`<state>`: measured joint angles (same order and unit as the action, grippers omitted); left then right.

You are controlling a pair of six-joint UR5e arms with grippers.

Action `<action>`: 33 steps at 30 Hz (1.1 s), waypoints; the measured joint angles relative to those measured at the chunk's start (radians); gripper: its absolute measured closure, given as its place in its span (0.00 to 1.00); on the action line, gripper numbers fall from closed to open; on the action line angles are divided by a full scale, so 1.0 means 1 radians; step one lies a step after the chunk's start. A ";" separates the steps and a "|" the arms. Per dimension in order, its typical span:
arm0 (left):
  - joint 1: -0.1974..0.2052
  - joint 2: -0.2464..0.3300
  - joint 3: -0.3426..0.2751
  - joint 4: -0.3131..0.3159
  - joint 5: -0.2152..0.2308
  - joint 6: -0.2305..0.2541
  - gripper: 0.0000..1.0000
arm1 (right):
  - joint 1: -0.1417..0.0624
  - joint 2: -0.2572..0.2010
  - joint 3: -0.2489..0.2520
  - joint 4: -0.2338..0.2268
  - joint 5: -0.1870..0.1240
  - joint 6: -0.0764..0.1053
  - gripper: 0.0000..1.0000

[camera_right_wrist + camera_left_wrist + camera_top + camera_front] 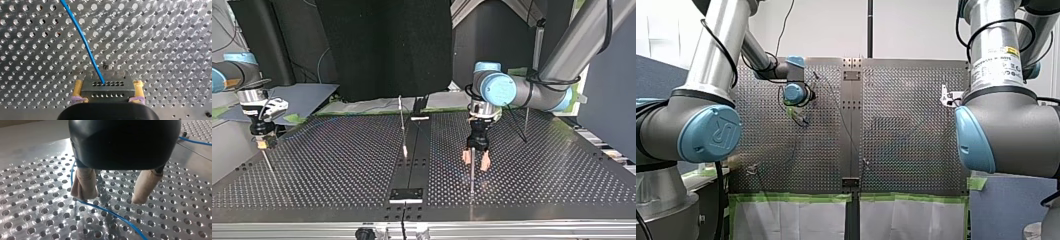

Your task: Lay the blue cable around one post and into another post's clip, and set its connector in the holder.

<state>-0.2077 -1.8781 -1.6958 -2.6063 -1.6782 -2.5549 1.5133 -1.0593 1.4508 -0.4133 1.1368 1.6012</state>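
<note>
In the right wrist view, my right gripper [108, 90] is shut with its yellow pads [77, 87] on both sides of a grey metal connector [107, 85]. The blue cable [82, 40] leaves the connector's top and runs away over the perforated plate. In the top view that gripper [262, 143] hangs low at the left. My left gripper [113, 195] stands open just above the plate, and the blue cable [112, 213] lies on the plate under its beige pads [85, 185]. In the top view it [476, 161] hovers right of centre behind a thin post [472, 175].
More thin posts stand on the plate [337, 165]: one near the middle [402, 125] and one at the top view's right [526, 125]. A dark centre strip carries a small block [407, 195] near the front edge. Green tape edges the plate [796, 197] in the front view.
</note>
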 joint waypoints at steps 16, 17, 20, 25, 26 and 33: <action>0.000 0.000 0.000 0.000 0.001 0.003 0.00 | -0.010 0.004 0.000 -0.022 -0.072 0.028 1.00; 0.000 0.000 0.000 0.000 0.001 0.004 0.00 | -0.010 0.004 0.000 -0.022 -0.073 0.028 1.00; 0.000 0.000 0.000 0.000 0.001 0.004 0.00 | -0.012 0.005 0.000 -0.024 -0.075 0.028 1.00; 0.000 0.000 0.000 0.000 0.001 0.004 0.00 | -0.014 0.006 0.000 -0.027 -0.075 0.028 1.00; 0.000 0.000 0.000 0.000 0.001 0.004 0.00 | -0.015 0.006 0.000 -0.028 -0.075 0.028 1.00; 0.000 0.000 0.000 0.000 0.001 0.005 0.00 | -0.003 0.004 -0.001 -0.011 -0.080 0.028 1.00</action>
<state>-0.2074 -1.8781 -1.6959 -2.6064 -1.6773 -2.5497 1.5099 -1.0550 1.4493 -0.4247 1.0563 1.6293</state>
